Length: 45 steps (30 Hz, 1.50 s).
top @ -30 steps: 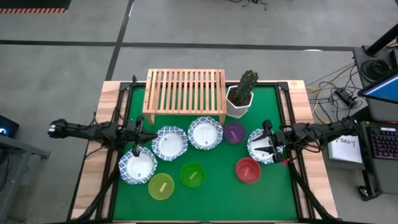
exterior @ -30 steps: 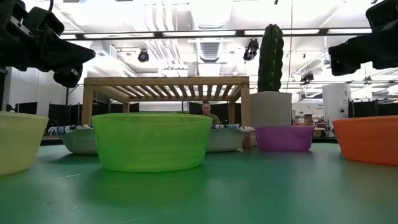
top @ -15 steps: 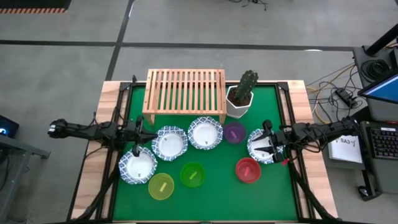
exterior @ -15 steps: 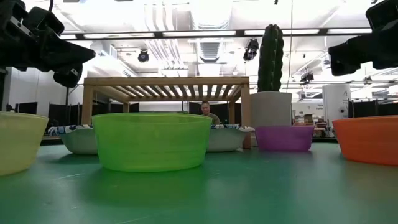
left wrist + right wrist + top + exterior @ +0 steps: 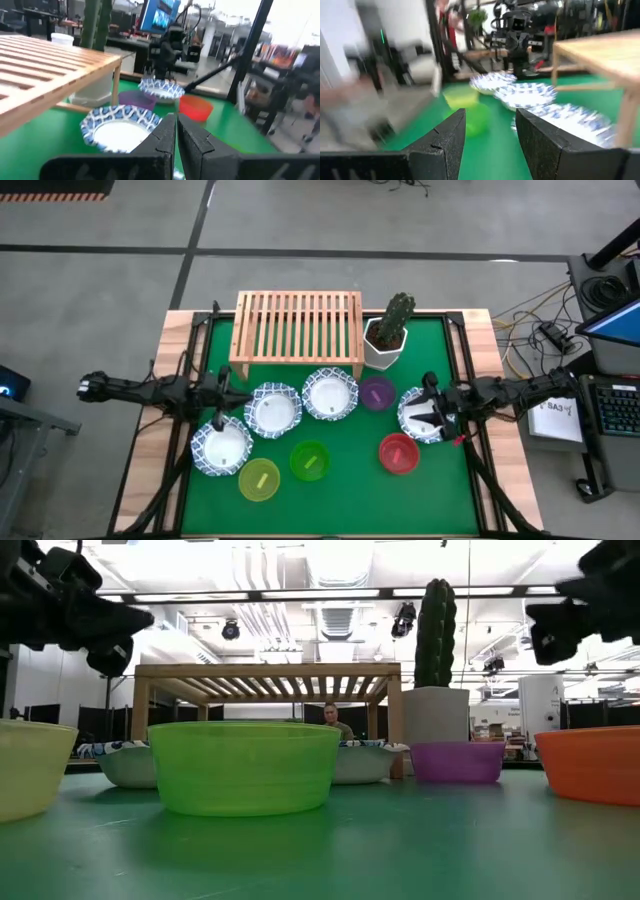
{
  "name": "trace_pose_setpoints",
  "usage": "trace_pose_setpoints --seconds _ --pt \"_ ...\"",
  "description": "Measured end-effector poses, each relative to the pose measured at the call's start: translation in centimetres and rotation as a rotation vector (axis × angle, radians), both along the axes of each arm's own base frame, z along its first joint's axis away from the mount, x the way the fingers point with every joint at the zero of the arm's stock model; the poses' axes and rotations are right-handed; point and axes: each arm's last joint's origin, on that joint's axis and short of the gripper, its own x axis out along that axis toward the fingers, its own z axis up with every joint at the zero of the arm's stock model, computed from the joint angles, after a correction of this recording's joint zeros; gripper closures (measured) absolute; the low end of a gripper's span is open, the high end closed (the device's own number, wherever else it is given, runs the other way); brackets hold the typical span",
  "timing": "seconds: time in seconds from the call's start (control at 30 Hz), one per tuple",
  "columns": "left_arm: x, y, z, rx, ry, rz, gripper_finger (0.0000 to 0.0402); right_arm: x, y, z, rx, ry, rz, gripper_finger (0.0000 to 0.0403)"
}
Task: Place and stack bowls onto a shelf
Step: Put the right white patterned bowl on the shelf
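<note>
Eight bowls are spread across the middle of the green worktop (image 5: 440, 490), below the empty shelf (image 5: 297, 328). The right hand (image 5: 432, 418), partly open, hangs over the rightmost patterned bowl (image 5: 414, 416), best gripped at its thin, probably brittle rim. The left hand (image 5: 222, 388) is pinched together.

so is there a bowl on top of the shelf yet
No, in the high view the shelf shows only bare slats, and all the bowls sit on the green table in front of it.
</note>
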Motion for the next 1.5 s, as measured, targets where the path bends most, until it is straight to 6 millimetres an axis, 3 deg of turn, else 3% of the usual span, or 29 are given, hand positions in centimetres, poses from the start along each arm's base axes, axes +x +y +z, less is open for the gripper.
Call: trace_pose_setpoints --seconds 0.1,0.23,0.37,0.5,0.63,0.9,1.07,1.27,1.5 --pt "-0.1 0.0 0.7 -0.105 -0.076 -0.015 0.0402 0.0 -0.2 0.7 0.146 -0.043 -0.048 0.0238" --pt "-0.3 0.0 2.1 -0.118 -0.222 -0.018 0.0402 0.1 -0.3 1.6 0.138 -0.140 -0.079 0.0238" --pt "-0.8 0.3 3.5 0.012 -0.369 0.068 0.0402 0.4 -0.4 2.3 0.091 -0.211 -0.147 0.0238" --pt "-1.2 0.4 4.3 0.116 -0.445 0.126 0.0402 0.9 -0.4 2.2 0.106 -0.177 -0.188 0.0238" --pt "-1.4 0.4 4.6 0.158 -0.479 0.145 0.0402 1.1 -0.4 3.8 0.163 -0.132 -0.182 0.0239" --pt "-1.6 0.4 5.0 0.025 -0.535 0.092 0.0402 1.2 -0.4 8.9 0.353 0.142 -0.200 0.0238" --pt "-1.8 0.3 5.2 0.018 -0.564 0.038 0.0402 2.5 0.0 11.1 0.523 0.366 -0.241 0.0238" --pt "-2.0 0.4 5.5 -0.009 -0.611 0.076 0.0402 4.7 0.6 12.0 0.720 0.699 -0.348 0.0238" --pt "-2.4 0.5 6.0 0.001 -0.667 0.093 0.0402 6.5 1.0 11.7 0.793 1.037 -0.622 0.0238"
